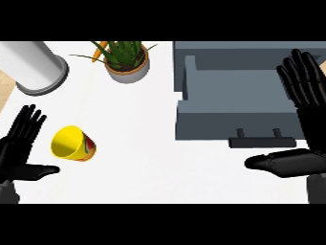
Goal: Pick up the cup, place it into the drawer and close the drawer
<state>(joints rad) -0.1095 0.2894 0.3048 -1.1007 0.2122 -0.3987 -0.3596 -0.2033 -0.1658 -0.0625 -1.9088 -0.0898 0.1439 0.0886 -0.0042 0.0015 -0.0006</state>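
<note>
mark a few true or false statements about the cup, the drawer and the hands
1. The yellow cup lies on its side on the white counter. True.
2. The grey drawer is shut. False: it stands pulled open.
3. The left hand holds the cup. False: its fingers are straight, beside the cup.
4. The right hand is open, by the drawer. True.
5. The potted green plant stands in the drawer. False: it is on the counter.
</note>
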